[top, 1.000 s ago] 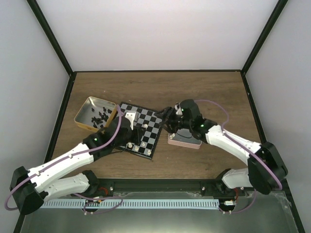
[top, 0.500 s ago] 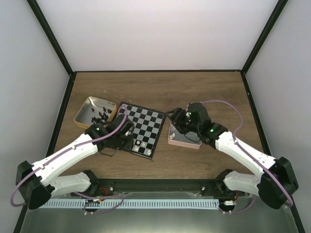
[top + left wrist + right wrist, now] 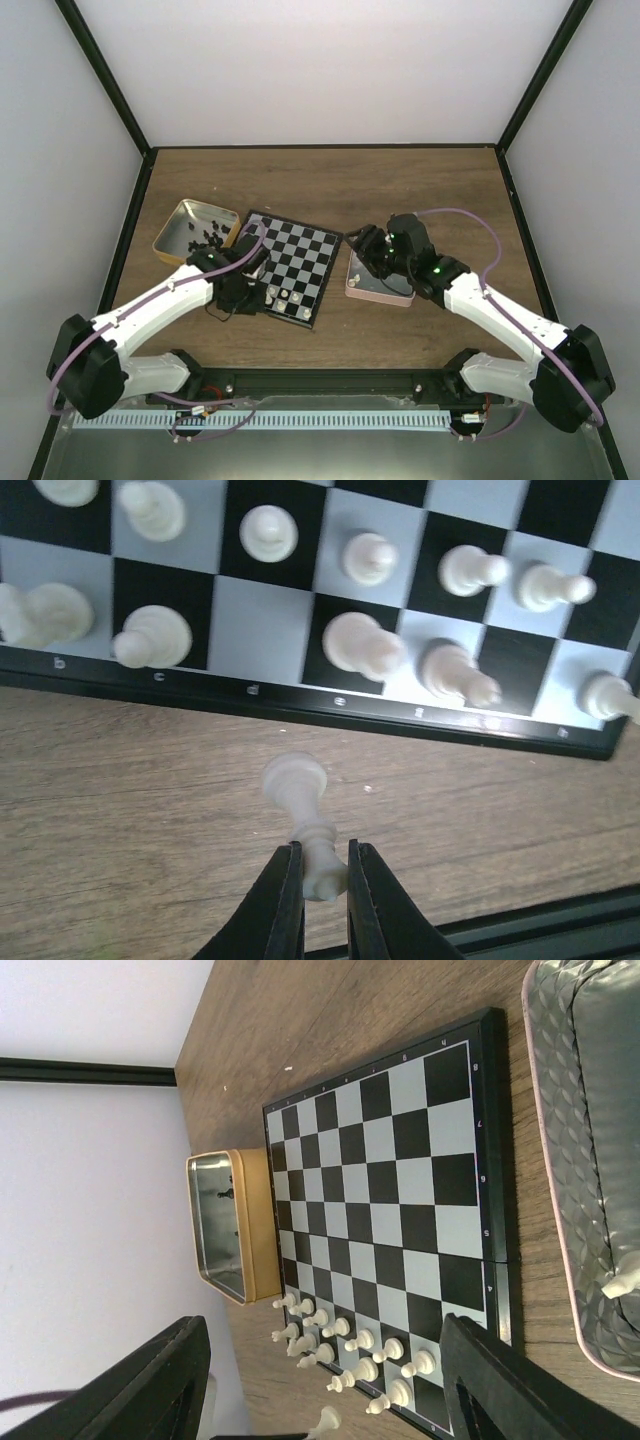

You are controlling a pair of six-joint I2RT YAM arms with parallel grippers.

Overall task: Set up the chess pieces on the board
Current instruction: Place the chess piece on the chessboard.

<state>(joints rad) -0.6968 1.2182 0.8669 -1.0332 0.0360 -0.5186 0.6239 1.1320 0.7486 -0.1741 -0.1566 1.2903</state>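
- Chess pieces: one cream-white piece is clenched by one end in the left gripper, over the bare wooden surface;
- just beyond it runs the near rim of the board; white pieces stand in two rows along that edge;
- the right gripper gapes wide, grasping nothing, beside a pink-rimmed tin; the board lies ahead of it.

The board is being cut off by the left wrist view's top and side edges, and the white piece in the left pincer is being blurred there. From above, the black pieces in the gold tin are being shown too small to identify. The pink-rimmed tin is being cropped by the right wrist view's edge.
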